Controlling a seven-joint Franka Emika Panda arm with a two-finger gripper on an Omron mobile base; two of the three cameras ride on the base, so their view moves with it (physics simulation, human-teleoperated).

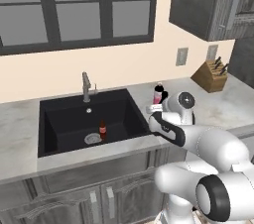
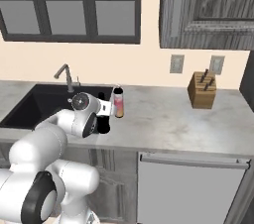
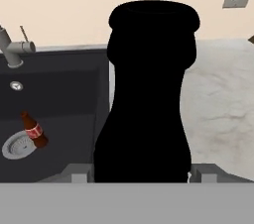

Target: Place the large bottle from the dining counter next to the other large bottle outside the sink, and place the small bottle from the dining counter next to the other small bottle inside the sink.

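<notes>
My gripper (image 3: 141, 173) is shut on a large dark bottle (image 3: 149, 94), which stands upright between the fingertips and hides much of the counter beyond. In the base views the hand (image 1: 157, 114) (image 2: 104, 113) hovers at the sink's right edge, with the held bottle's dark body (image 2: 103, 125) just above the counter. The other large bottle (image 1: 158, 93) (image 2: 118, 102), pink with a black cap, stands on the counter right beside it. A small red-labelled brown bottle (image 1: 102, 130) (image 3: 33, 130) stands inside the black sink (image 1: 49, 106) near the drain.
The faucet (image 1: 86, 86) (image 2: 67, 77) rises behind the sink. A wooden knife block (image 1: 211, 75) (image 2: 202, 89) sits at the far right of the marble counter (image 2: 173, 124). Wall outlets and an upper cabinet hang above it.
</notes>
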